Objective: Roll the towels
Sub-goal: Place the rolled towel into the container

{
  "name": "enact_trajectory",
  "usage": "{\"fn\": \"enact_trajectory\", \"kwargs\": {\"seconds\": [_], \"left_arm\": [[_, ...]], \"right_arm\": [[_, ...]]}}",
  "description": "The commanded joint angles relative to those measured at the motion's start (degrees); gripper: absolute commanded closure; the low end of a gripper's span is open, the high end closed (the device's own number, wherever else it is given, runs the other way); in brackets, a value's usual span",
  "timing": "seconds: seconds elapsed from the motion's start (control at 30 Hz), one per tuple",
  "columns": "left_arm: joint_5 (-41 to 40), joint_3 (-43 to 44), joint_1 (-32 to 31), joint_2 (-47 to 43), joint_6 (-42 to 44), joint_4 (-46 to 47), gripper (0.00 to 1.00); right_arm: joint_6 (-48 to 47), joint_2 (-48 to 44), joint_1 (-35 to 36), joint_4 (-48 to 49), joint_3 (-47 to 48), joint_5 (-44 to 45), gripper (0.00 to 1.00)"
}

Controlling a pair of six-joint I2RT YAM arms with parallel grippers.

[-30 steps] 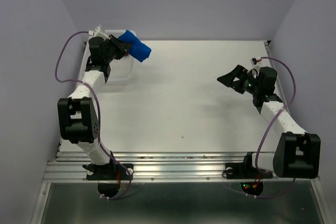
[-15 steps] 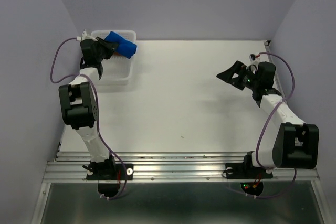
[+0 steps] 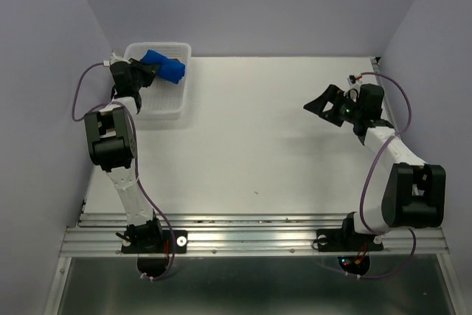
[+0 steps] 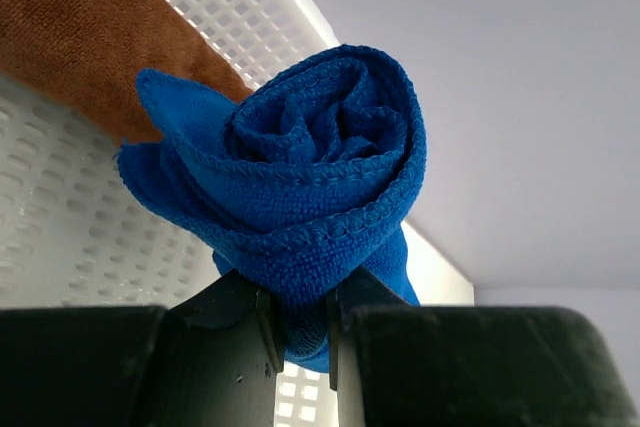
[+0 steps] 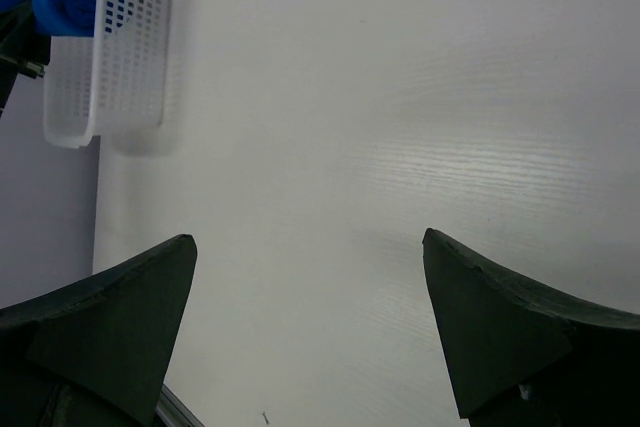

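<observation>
My left gripper (image 4: 300,322) is pinched narrow on the bottom end of the blue towel (image 4: 300,197). Only that end sits between the jaws. The rest of the roll stands out past them, its spiral end facing my wrist camera. That is the first weakness. The grip holds a small part of a soft bundle, so a jolt could let the roll sag or slip out sideways.

One outer corner of the cloth pokes out loose on the left of the roll. If I let go from this height, I judge that the flap could catch air or the wall and the wraps could loosen.

Just behind the roll is the white perforated basket (image 4: 230,7), and the top view puts the roll over it. The brown towel (image 4: 90,37) lies against the basket's wall. I see only a flat stretch of it, so it may or may not be rolled. If the blue roll comes down on it, it could tip over or shove the brown one.

Far across the table (image 3: 280,145), my right gripper (image 5: 308,239) hangs spread wide and empty, too distant to steady anything.
</observation>
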Motion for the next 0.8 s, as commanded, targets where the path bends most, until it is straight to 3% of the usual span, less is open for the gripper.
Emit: {"fn": "enact_trajectory", "kwargs": {"seconds": [0.0,0.77], "left_arm": [[1.12,2.41,0.44,0.61,-1.25,4.99,1.0],[-5.74,-1.11,1.5,4.3,-2.83,4.29,1.0]], "right_arm": [[-1.28,0.83,0.5,-0.39,3.59,1.05,0.0],[-0.4,3.38,1.02,1.19,4.65,2.9,0.0]]}}
